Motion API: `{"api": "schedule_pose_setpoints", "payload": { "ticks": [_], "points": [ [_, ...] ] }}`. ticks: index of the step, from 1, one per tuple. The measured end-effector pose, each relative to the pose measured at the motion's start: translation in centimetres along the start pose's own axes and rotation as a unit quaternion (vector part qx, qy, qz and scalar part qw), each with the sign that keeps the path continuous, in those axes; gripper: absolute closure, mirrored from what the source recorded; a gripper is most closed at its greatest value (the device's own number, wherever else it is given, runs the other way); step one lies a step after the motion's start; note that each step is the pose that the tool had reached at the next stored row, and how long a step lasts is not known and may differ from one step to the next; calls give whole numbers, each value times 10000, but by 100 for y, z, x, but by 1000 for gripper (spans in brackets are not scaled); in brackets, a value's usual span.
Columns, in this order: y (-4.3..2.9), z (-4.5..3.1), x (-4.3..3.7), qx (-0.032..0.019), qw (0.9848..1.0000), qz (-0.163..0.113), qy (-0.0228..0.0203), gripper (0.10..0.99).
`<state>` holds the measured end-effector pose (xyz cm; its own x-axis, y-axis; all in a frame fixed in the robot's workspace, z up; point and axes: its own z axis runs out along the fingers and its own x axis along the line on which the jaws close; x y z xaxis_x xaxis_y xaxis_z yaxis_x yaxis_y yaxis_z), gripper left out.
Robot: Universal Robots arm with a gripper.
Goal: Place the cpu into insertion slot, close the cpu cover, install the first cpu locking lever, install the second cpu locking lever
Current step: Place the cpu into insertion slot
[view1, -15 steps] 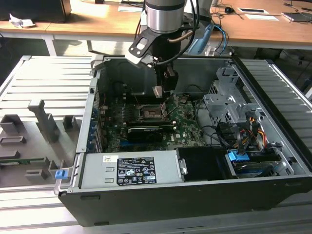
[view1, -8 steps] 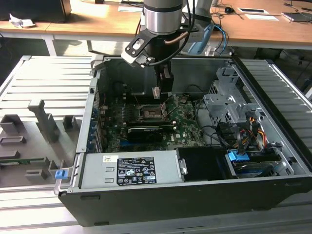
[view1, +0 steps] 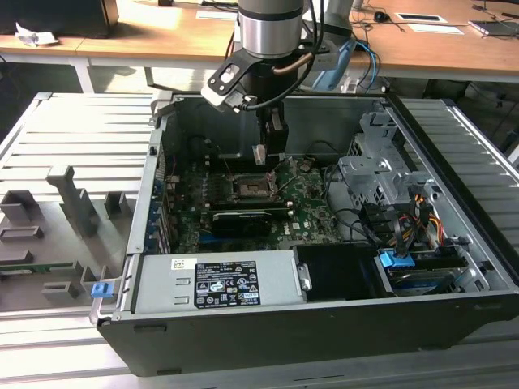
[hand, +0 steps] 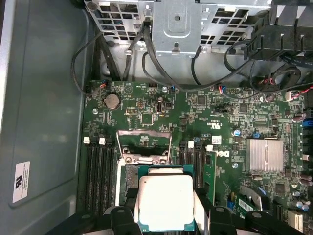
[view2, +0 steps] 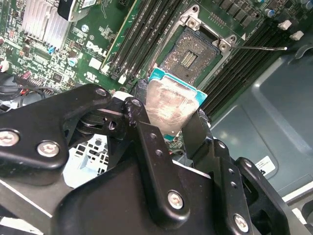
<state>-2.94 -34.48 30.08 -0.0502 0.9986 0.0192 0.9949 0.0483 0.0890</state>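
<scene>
In the exterior view we see the arm (view1: 272,32) coming down from the upper middle of the frame into an open computer case (view1: 268,344), which lies on a grey slatted bench (view1: 73,130). Its hand (view1: 268,150) is clenched on the chip (view1: 259,154), a small pale square held clear above the green board (view1: 308,207). The socket (view1: 251,188) sits just below the chip in the frame, dark and uncovered. Lower still lies a long black card (view1: 239,220), and a silver power box (view1: 215,284) takes the lower part of the case toward the exterior view's left. A metal drive cage (view1: 377,174) with cables stands toward the exterior view's right.

In the second wrist view we see the hand (view2: 168,122) from close by. Its black fingers (view2: 151,152) pinch the chip (view2: 171,105) by two opposite edges, with the silvery face and green rim toward the camera. The socket (view2: 193,54) lies apart from the chip with its pin field bare. Long black memory slots (view2: 139,34) run on both sides of it, and a thin silver rod (view2: 264,48) sticks out beside it. A finned heat sink (view2: 41,22) is mounted on the board well away from the socket.

In the first wrist view the hand (hand: 165,215) grasps the chip (hand: 166,201) over the socket (hand: 129,177), of which we see a dark strip beside the chip. The silver cover (hand: 144,157) stands open at the socket's edge. We also see a coin battery (hand: 112,101), another view of the heat sink (hand: 264,155) and black cables (hand: 146,54).
</scene>
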Motion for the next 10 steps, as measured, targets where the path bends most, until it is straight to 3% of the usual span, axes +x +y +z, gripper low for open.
{"api": "schedule_pose_setpoints", "payload": {
  "ticks": [10],
  "points": [
    [-1,6,0,0,10000,0,0,557]
  ]
}}
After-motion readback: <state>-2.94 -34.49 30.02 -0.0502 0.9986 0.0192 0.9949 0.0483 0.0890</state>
